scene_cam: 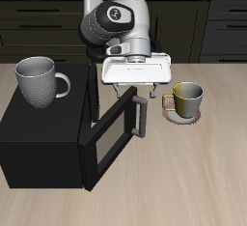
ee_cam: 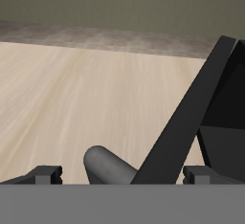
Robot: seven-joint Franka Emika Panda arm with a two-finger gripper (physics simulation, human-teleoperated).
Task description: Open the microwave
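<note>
The microwave (scene_cam: 43,138) is a large black box standing on the table's left side. Its door (scene_cam: 114,133) is swung partly out, with the greyish window facing the table's middle. The grey bar handle (scene_cam: 141,114) stands upright at the door's free edge. My gripper (scene_cam: 136,92) hangs just above the handle's upper end, open, fingers spread wide. In the wrist view the handle's rounded end (ee_cam: 110,166) lies between the fingertips (ee_cam: 43,173) without touching either, and the door's black edge (ee_cam: 191,113) runs diagonally past it.
A grey mug (scene_cam: 39,80) stands on top of the microwave. A yellowish mug (scene_cam: 186,98) sits on a small plate (scene_cam: 179,116) beside the door's swing. Dark cabinets with drawers (scene_cam: 39,17) line the back.
</note>
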